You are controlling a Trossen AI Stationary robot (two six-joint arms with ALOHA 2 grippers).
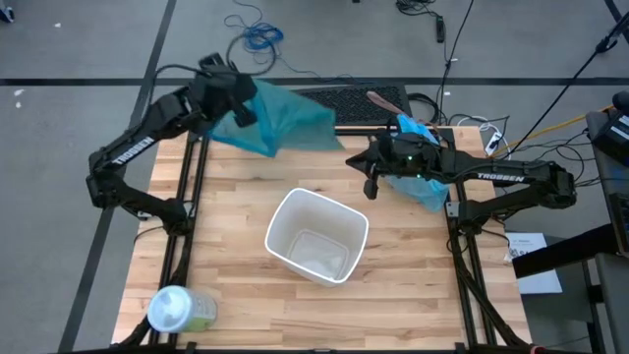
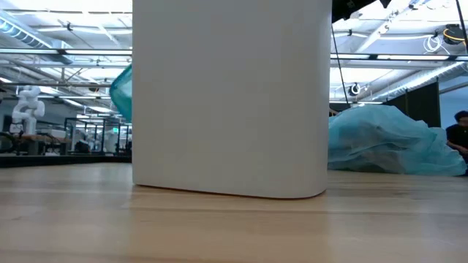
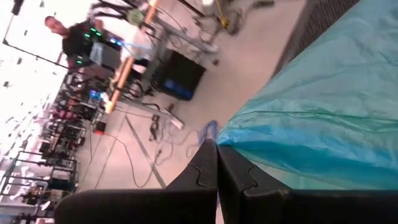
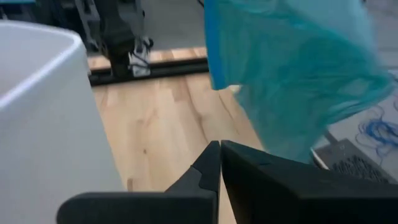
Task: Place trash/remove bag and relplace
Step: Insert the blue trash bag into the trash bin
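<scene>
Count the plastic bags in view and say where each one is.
2. One teal bag hangs from the left hand over the table's far left edge; a second bag lies under the right arm. Others may be hidden.

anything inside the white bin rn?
High view: the white bin shows only bare white walls and floor, with no liner or trash. The floor under its near-side wall is hidden from above.

High view: overhead, straight down. Low view: tabletop level, close in front of white bin (image 2: pixel 230 95), shared with overhead (image 1: pixel 316 236).
</scene>
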